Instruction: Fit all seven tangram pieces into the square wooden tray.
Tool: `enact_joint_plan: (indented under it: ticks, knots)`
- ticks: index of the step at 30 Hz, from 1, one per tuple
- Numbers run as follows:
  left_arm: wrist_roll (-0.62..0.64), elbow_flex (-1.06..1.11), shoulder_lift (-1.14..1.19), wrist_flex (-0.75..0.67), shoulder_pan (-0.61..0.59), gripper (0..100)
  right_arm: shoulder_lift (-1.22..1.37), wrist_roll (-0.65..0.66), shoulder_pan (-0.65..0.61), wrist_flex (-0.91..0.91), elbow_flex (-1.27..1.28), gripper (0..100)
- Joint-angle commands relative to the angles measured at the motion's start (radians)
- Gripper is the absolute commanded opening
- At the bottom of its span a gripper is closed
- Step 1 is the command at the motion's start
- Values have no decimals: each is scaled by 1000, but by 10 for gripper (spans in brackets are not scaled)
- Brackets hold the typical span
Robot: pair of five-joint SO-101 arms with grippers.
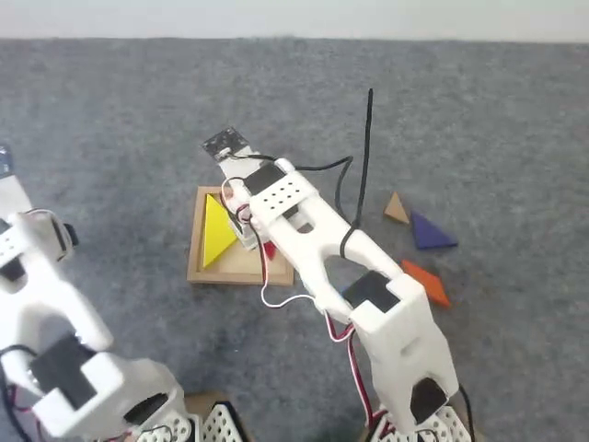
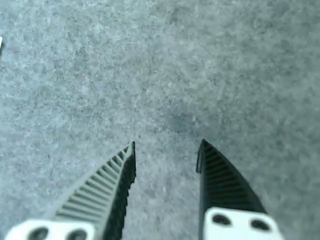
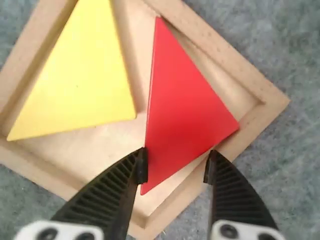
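The square wooden tray [image 3: 260,107] holds a large yellow triangle [image 3: 80,85] and a large red triangle [image 3: 185,110] lying side by side. My right gripper [image 3: 175,165] hangs over the tray, open, with the red triangle's near corner between its fingers. One finger [image 3: 137,172] touches the red edge; the other [image 3: 215,172] stands a little off it. From above, the tray [image 1: 204,269] lies mid-table with the yellow triangle [image 1: 216,230] showing and the right arm [image 1: 304,230] covering the rest. My left gripper [image 2: 166,150] is open over bare grey mat.
Right of the tray lie a small tan triangle [image 1: 396,209], a purple triangle [image 1: 430,232] and an orange piece [image 1: 426,282]. The left arm [image 1: 46,304] stands at the left edge. A black cable [image 1: 366,157] loops over the right arm.
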Motion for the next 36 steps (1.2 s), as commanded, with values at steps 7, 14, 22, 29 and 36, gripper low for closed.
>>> enact_joint_plan:
  ticks: [7,14,22,29,36]
  knots:
    - [-25,-71,8,-18,-5,201,7,-152,-120,162,-109,172]
    - [-25,-64,-9,-15,-6,201,56,-227,-45,143,-130,169]
    - [-26,-71,-9,5,-6,201,113,-229,-5,130,-167,102]
    - [-26,-71,-9,5,-6,201,116,-226,-4,128,-169,65]
    - [-26,-71,-9,5,-6,201,105,-224,-4,128,-176,56]
